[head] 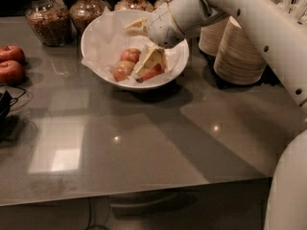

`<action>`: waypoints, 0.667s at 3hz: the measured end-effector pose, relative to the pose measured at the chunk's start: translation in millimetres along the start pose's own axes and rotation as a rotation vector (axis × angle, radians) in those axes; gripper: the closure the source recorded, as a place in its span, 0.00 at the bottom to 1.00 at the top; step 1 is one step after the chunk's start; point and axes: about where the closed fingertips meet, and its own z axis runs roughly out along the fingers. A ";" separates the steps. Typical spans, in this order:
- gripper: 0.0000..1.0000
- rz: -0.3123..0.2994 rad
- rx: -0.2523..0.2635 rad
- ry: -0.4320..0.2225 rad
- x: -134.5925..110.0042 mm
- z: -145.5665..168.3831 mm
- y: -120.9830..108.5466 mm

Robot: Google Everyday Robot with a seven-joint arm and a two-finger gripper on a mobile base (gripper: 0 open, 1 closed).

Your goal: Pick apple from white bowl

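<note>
Three apples in the white bowl [144, 84], upper middle of the frame, on the counter [144, 143]. Wanted: the tan, red-blushed apple [123, 71], at the bowl's lower left. End effector [144, 42] just right of it, spread wide, gripping nothing, lower finger [149, 61] against a redder apple [153, 74]. Probably needs a short shift left and down.

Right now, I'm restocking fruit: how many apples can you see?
5. Two deep-red apples at the grey table's left edge; two yellow-tan blushed apples in the wide white paper-lined bowl; one redder apple there, partly under the tool reaching into it. Others may be hidden.
</note>
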 end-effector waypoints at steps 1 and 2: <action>0.25 -0.009 0.001 0.015 0.2 -0.4 -1.0; 0.31 -0.013 0.007 0.026 1.6 -3.4 -2.1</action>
